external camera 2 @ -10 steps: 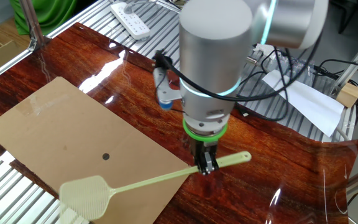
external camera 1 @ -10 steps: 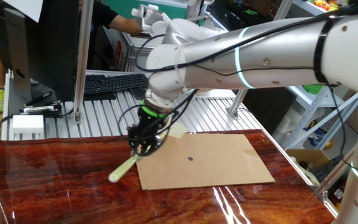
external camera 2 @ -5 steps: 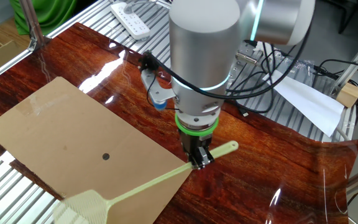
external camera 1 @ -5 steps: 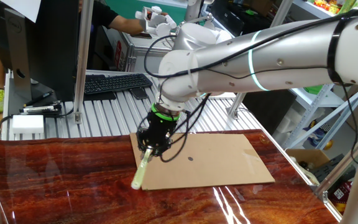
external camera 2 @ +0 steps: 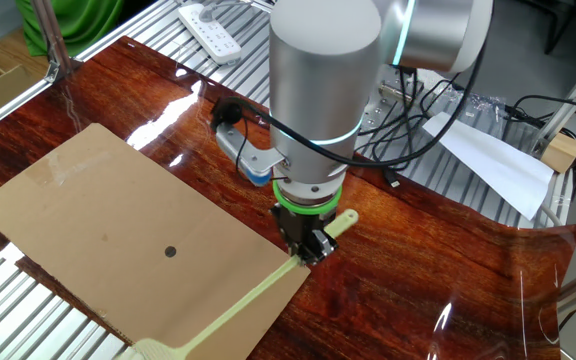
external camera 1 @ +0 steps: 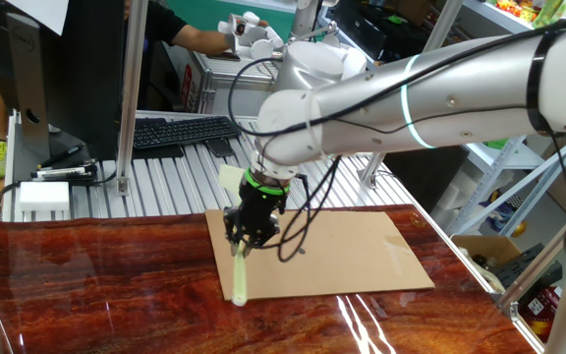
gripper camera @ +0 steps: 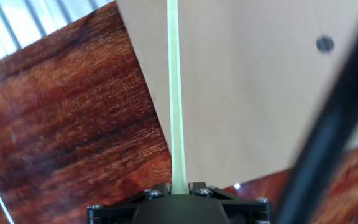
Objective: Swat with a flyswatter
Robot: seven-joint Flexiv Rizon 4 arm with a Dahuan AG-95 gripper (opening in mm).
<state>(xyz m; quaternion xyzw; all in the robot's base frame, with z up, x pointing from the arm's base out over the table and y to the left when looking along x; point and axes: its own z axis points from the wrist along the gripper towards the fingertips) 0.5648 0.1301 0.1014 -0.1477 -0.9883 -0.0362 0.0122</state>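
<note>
The flyswatter is pale yellow-green with a long thin handle (external camera 2: 238, 302). My gripper (external camera 2: 308, 246) is shut on the handle near its butt end, which sticks out past the fingers (external camera 1: 239, 283). The handle runs over the near edge of the brown cardboard sheet (external camera 2: 98, 215), which has a small black dot (external camera 2: 171, 251) on it. The mesh head (external camera 1: 231, 179) shows behind the arm in one fixed view and reaches the frame's bottom edge in the other. In the hand view the handle (gripper camera: 174, 93) runs straight up from the jaws along the cardboard's (gripper camera: 260, 81) edge, and the head is out of frame.
The cardboard lies on a glossy dark wood tabletop (external camera 1: 96, 285) with ribbed metal beyond it. A keyboard (external camera 1: 180, 131) and a white box (external camera 1: 44, 197) sit at the back. A power strip (external camera 2: 208, 25), cables and paper sheets (external camera 2: 488, 160) lie near the arm's base. A black cable (gripper camera: 328, 137) crosses the hand view.
The gripper has turned and shifted toward the cardboard, swinging the swatter round. The handle now points more along the cardboard's edge, and the head has swept further away.
</note>
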